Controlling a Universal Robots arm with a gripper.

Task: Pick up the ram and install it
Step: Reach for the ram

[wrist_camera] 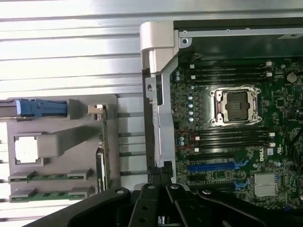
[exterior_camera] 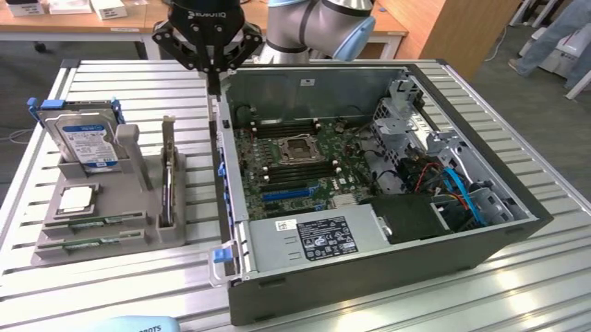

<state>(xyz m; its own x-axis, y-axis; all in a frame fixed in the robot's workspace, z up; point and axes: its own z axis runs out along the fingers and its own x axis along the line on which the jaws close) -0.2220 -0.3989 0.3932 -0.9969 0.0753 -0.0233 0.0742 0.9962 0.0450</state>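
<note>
Plainly, you have the whole job ahead of you: nothing in the pickup or the install is done yet. The ram [exterior_camera: 96, 223] stands as two green sticks, on their long edges and side by side, in the low front slots of the grey holder [exterior_camera: 138, 238]. The holder sits on the worktop [exterior_camera: 111, 297] just beside the open computer case [exterior_camera: 369, 277]. In the same holder you can see the hard drive [exterior_camera: 88, 142] standing upright and the square processor chip [exterior_camera: 74, 199] lying between it and the sticks. Your tool [exterior_camera: 213, 83] is clenched with its fingers pressed together and nothing between them. It hangs over the case wall on the holder's side, well apart from the sticks and touching neither of them. Inside the case, the long dark memory slots [exterior_camera: 293, 168] on either side of the processor socket [exterior_camera: 300, 149] look bare in both views, so no stick is seated on the motherboard [wrist_camera: 222, 161]. By my reading, what is left for you is the grasp, the carry across the wall and the seating itself.
</note>
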